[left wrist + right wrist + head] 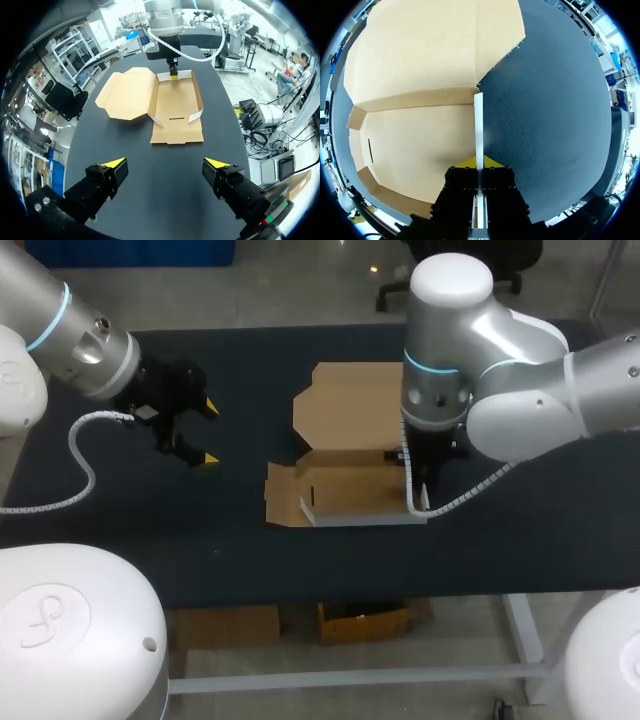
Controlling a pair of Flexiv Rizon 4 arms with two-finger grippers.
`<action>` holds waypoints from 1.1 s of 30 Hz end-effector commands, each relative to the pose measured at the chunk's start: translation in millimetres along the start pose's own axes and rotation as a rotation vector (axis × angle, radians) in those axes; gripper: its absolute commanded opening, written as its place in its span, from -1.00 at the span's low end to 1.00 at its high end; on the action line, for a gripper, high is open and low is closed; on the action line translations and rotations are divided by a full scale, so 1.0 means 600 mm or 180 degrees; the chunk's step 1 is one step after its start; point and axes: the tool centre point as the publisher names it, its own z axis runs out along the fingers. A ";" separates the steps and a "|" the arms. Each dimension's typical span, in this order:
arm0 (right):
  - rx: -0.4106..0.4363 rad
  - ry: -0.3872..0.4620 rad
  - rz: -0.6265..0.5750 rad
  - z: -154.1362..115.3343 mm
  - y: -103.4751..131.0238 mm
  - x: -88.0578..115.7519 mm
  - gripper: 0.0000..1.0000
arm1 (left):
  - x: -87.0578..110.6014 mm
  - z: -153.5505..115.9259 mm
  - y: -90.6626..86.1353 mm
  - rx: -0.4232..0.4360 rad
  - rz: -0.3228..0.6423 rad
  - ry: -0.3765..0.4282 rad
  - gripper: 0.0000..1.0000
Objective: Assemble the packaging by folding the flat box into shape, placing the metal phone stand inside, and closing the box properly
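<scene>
box (345, 485) sits mid-table (240, 550), half formed. Base tray is open upward, lid panel (350, 400) lies flat on the far side, and the long wall nearest the robot is raised. The end wall (478, 117) on the right-arm side stands upright with its white face showing.

Head view: that end wall and the right gripper's tips are mostly hidden under the right arm's wrist, with a cable across them too. Can't make out the tray corner under the wrist.

right gripper (479, 163) points straight down, jaws pinching the end wall from both sides, yellow tips either side of its top edge. Left wrist view confirms this from the box's other end.

Right arm comes in from the right, elbow folded over the table, wrist vertical above the tray's end.

left gripper (208, 432) hangs over bare table well left of the box. Its jaws are spread wide and it faces the box.
</scene>
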 end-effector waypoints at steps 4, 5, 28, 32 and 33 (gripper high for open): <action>0.0000 -0.0002 0.0000 0.002 0.000 0.000 -1.00 | 0.001 -0.001 -0.001 -0.0014 -0.0002 0.0000 1.00; 0.0000 -0.0002 0.0000 0.002 0.000 0.000 -1.00 | 0.001 -0.001 -0.001 -0.0014 -0.0002 0.0000 1.00; 0.0000 -0.0002 0.0000 0.002 0.000 0.000 -1.00 | 0.025 -0.039 -0.022 -0.0059 -0.1270 -0.0102 1.00; 0.0000 -0.0002 0.0000 0.002 0.000 0.000 -1.00 | 0.050 -0.035 -0.032 -0.0200 -0.1822 -0.0078 1.00; 0.0000 -0.0002 0.0000 0.002 0.000 0.000 -1.00 | 0.056 -0.031 -0.037 -0.0329 -0.1995 -0.0141 1.00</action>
